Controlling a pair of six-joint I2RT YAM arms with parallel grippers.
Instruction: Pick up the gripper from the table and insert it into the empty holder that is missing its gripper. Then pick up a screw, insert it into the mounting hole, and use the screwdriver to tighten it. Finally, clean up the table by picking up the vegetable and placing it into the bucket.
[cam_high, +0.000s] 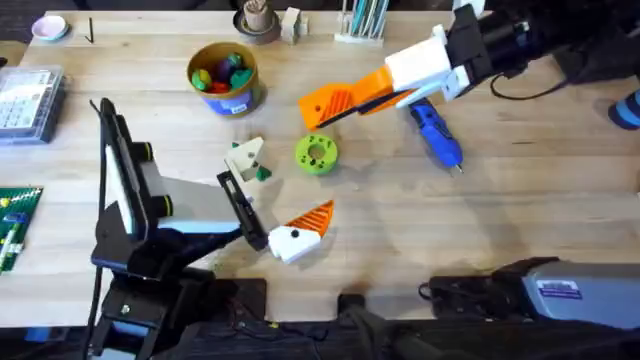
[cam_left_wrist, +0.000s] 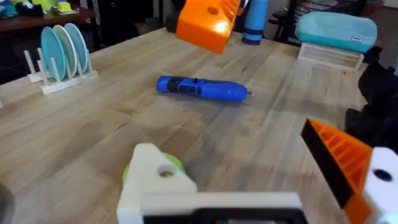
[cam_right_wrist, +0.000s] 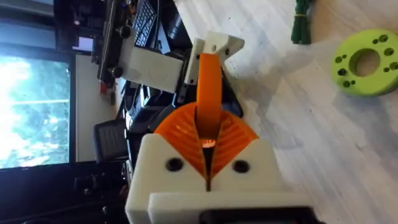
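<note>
My right gripper (cam_high: 325, 106) reaches in from the far right, its orange pads shut on the loose orange gripper (cam_right_wrist: 209, 81). That wedge points toward the plain white holder (cam_right_wrist: 216, 45), which is one finger of my left gripper (cam_high: 272, 195). The wedge hangs above the table, apart from the holder (cam_high: 244, 156). My left gripper (cam_left_wrist: 255, 180) stands wide open; its other finger carries an orange tip (cam_left_wrist: 339, 158). The blue screwdriver (cam_high: 436, 131) lies flat at the right. The dark-green vegetable (cam_high: 262, 172) lies beside the holder. At the back stands the bucket (cam_high: 225, 78), with toys inside. A screw is out of view.
A lime-green disc with holes (cam_high: 317, 153) lies between the two grippers. At the left edge are a clear parts box (cam_high: 28, 100) and a green board (cam_high: 14, 225). A brown cup (cam_high: 257, 20) stands at the back. A dish rack with blue plates (cam_left_wrist: 59, 53) stands at the table's back edge.
</note>
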